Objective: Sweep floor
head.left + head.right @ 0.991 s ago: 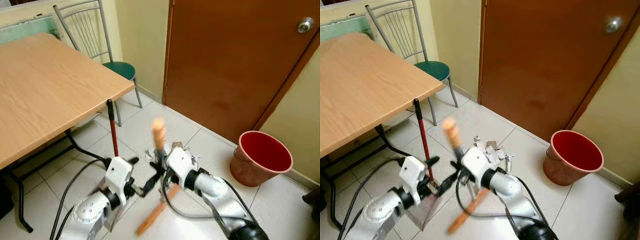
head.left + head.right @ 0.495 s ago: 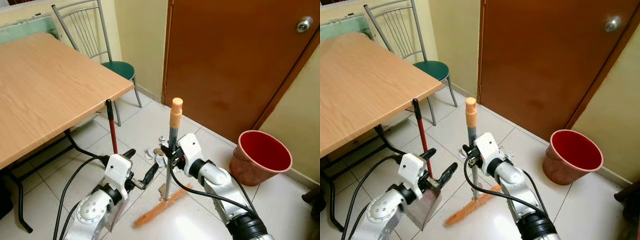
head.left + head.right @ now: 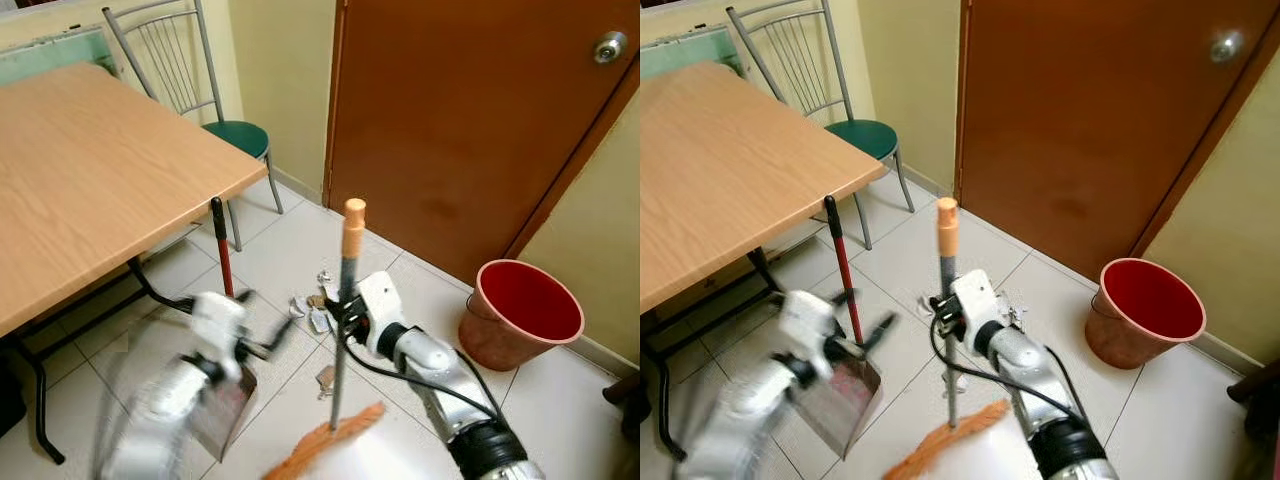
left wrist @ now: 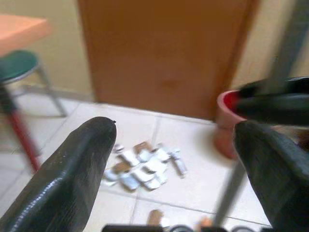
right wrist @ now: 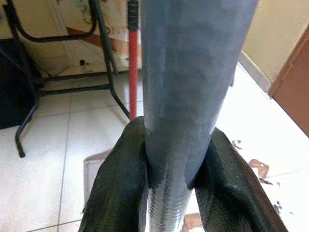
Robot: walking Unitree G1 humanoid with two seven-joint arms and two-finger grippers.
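My right gripper [image 3: 347, 312] is shut on the grey pole of a broom [image 3: 343, 300] with an orange cap; the pole stands nearly upright. The broom's orange bristles [image 3: 325, 450] rest on the tiles close in front of me. In the right wrist view both black fingers [image 5: 120, 183] clamp the pole [image 5: 193, 72]. Scraps of paper litter [image 3: 315, 308] lie on the floor just behind the pole. My left gripper [image 4: 175, 125] is open and blurred by motion, next to a dustpan [image 3: 840, 400] with a red upright handle [image 3: 222, 260]. The litter [image 4: 142, 164] lies ahead of its fingers.
A wooden table [image 3: 90, 170] with black legs fills the left side, with a green-seated metal chair [image 3: 240, 138] behind it. A red bucket [image 3: 522, 315] stands at the right near the brown door [image 3: 460, 120]. Black cables run along both arms.
The left arm has swung left and is now blurred. The broom head has slid closer to me, while the pole has stayed upright after its tilted swing a second ago.
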